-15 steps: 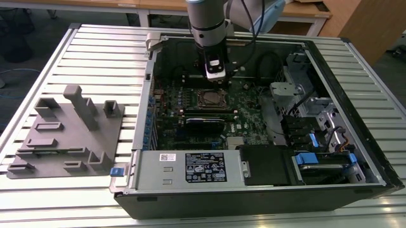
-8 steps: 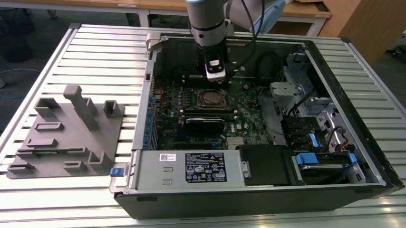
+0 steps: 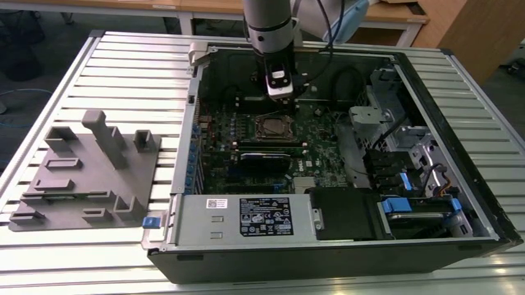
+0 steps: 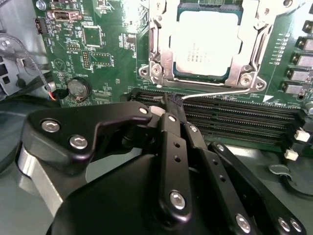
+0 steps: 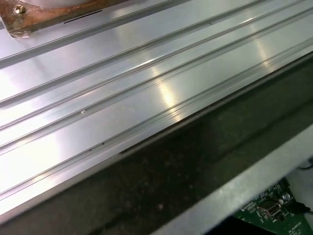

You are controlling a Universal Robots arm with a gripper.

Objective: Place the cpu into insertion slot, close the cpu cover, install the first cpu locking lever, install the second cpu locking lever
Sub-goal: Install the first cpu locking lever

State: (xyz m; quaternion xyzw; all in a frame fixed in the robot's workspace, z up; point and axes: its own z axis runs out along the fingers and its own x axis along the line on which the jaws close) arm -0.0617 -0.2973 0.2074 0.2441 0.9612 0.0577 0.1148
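The cpu point(image 4: 208, 41) already sits in the slot point(image 4: 195, 77), just beyond the gripper point(image 4: 172, 105), with the cover point(image 4: 160, 46) closed around it. The gripper's fingers are pinched together, their tip touching one lever's point(image 4: 225, 92) end. I cannot tell whether either lever is latched.

Silvery-grey cpu point(image 4: 209, 41), green motherboard point(image 4: 107, 44), black hand point(image 4: 172, 104), seemingly silver, line-grooved table point(image 5: 146, 88).
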